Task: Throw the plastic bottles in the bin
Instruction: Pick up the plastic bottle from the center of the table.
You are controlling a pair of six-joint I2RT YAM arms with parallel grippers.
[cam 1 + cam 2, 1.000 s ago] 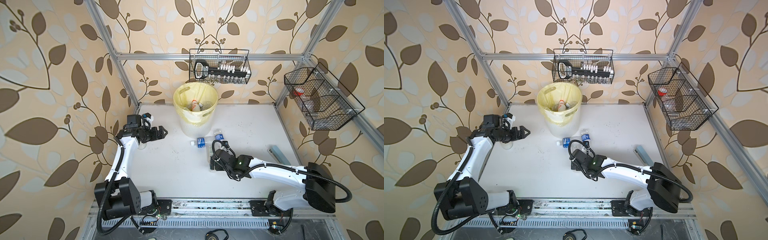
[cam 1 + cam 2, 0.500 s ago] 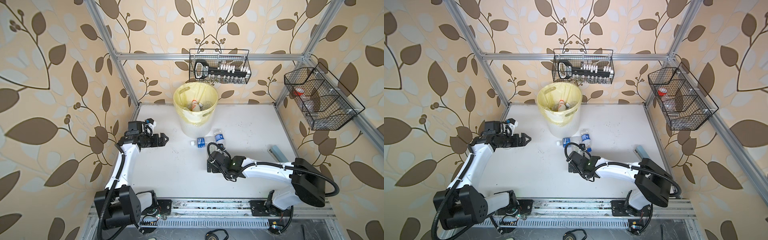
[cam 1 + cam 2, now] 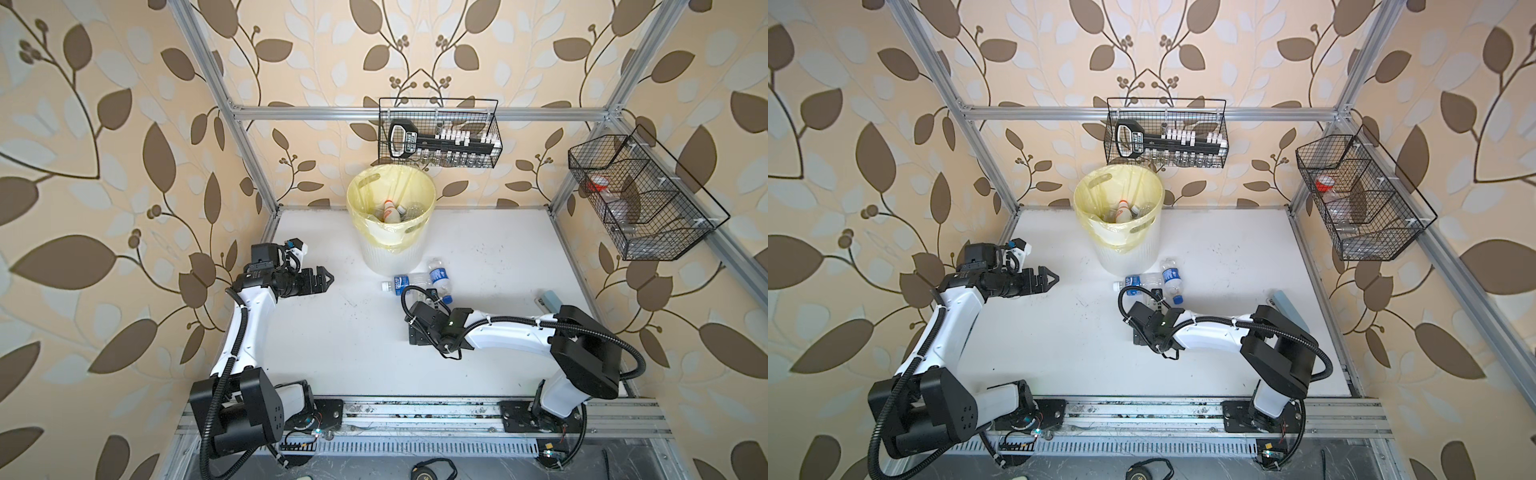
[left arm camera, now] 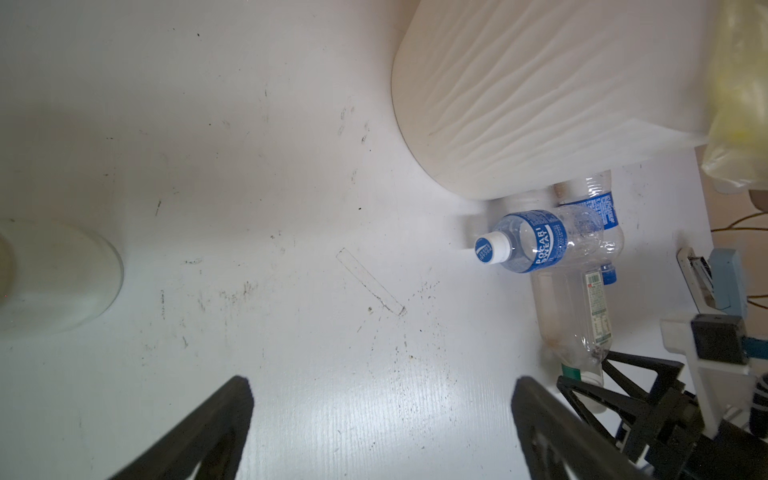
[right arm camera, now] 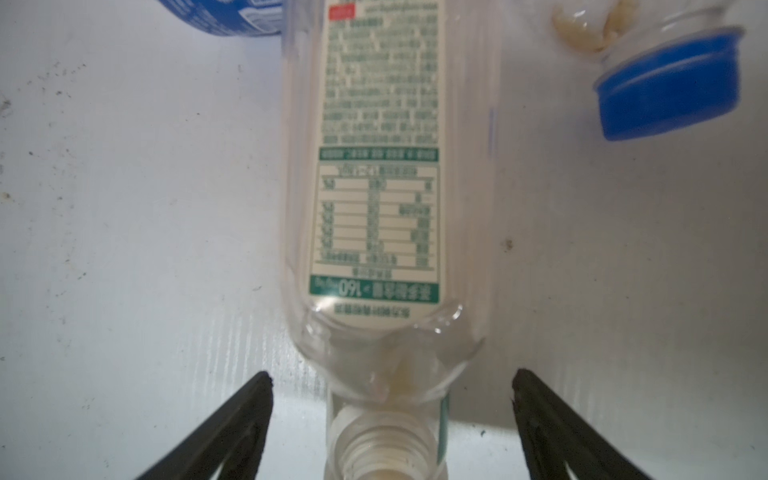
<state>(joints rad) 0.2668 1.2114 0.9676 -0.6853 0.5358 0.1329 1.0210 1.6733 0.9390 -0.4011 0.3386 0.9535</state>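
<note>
Leaf-patterned wallpaper (image 3: 124,166) wraps the booth, and the white counter (image 3: 490,257) is scuffed and speckled. The ribbed white bin (image 3: 390,253), lined with a crinkly yellow bag (image 3: 368,226), stands at the back with several bottles (image 3: 390,210) inside. Just in front lie a blue-labelled bottle (image 3: 401,282), a blue-capped bottle (image 3: 439,279) and a clear bottle (image 5: 380,187). The right hand (image 5: 390,382) is spread either side of the clear bottle's neck, not touching it. The left hand (image 3: 326,279) hovers wide open, well apart. Black wire baskets (image 3: 438,133) hang on the walls
</note>
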